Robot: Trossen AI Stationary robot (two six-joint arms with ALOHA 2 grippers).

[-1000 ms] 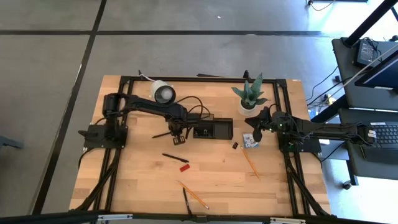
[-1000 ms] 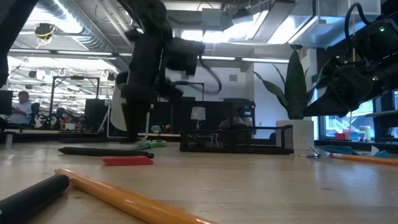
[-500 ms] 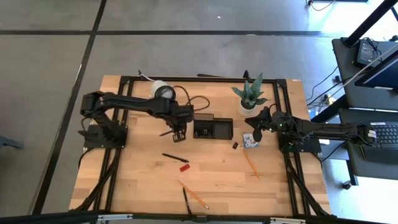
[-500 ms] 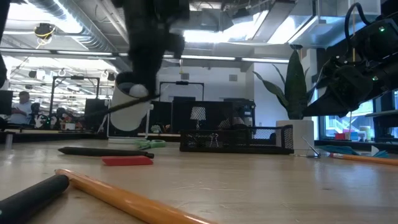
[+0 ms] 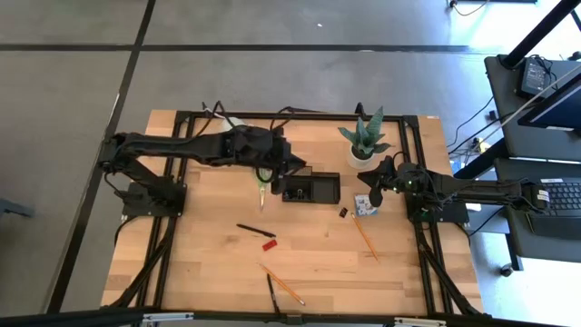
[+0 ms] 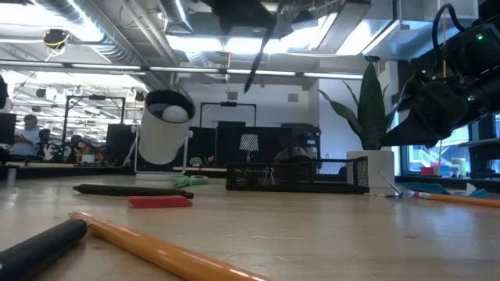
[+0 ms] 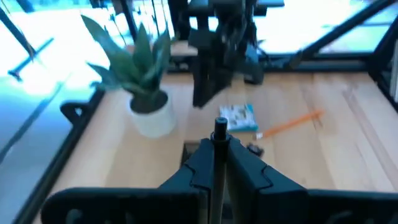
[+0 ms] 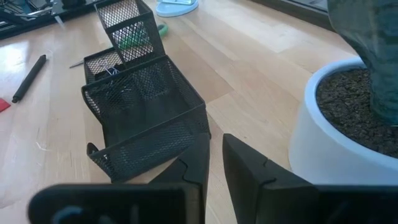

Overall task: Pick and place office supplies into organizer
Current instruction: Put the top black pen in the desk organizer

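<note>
1. The left claw (image 7: 219,163) pinches a thin black pen (image 7: 219,134); its lower length hangs below the fingers, above the organizer (image 5: 310,189).
2. The organizer is black wire mesh, rectangular, with divided compartments.
3. The right claw (image 8: 214,163), nearly pressed together, hovers beside the white plant pot (image 8: 339,124).
4. Two orange pencils (image 5: 365,238) (image 5: 281,284) lie on the wooden worktop (image 5: 209,263).

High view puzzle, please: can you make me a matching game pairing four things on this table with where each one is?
Things:
1. black pen
2. green scissors
3. potted plant
4. red eraser

Places:
a. flat beside the organizer, on the left arm's side
b. gripped in the left end effector
c. flat near the table's middle
d. standing near the table's far edge

Pairs: 1-b, 2-a, 3-d, 4-c
</note>
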